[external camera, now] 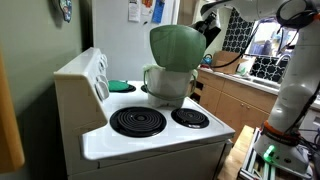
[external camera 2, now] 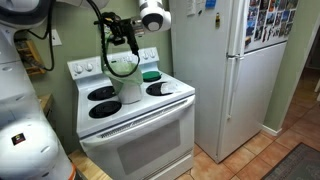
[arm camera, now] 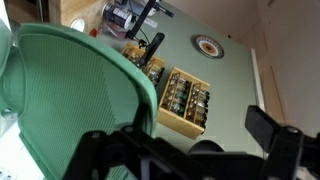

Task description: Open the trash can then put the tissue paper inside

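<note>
Trash can (external camera: 168, 82) at the middle of a white stove (external camera 2: 150, 110), its pale green lid (external camera: 176, 45) tipped upright. The gripper (external camera 2: 124, 45) hangs just above the can's raised lid, jaws spread wide and gripping nothing; contact cannot be told. A flat green disc (external camera 2: 151, 75) lies behind the can.

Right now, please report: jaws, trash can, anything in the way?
Jaws open, by the lid. Trash can on stove, lid up. Tissue on right burner. No obstacle seen.

White stove (external camera 2: 140, 140), white fridge (external camera 2: 243, 80)
</note>
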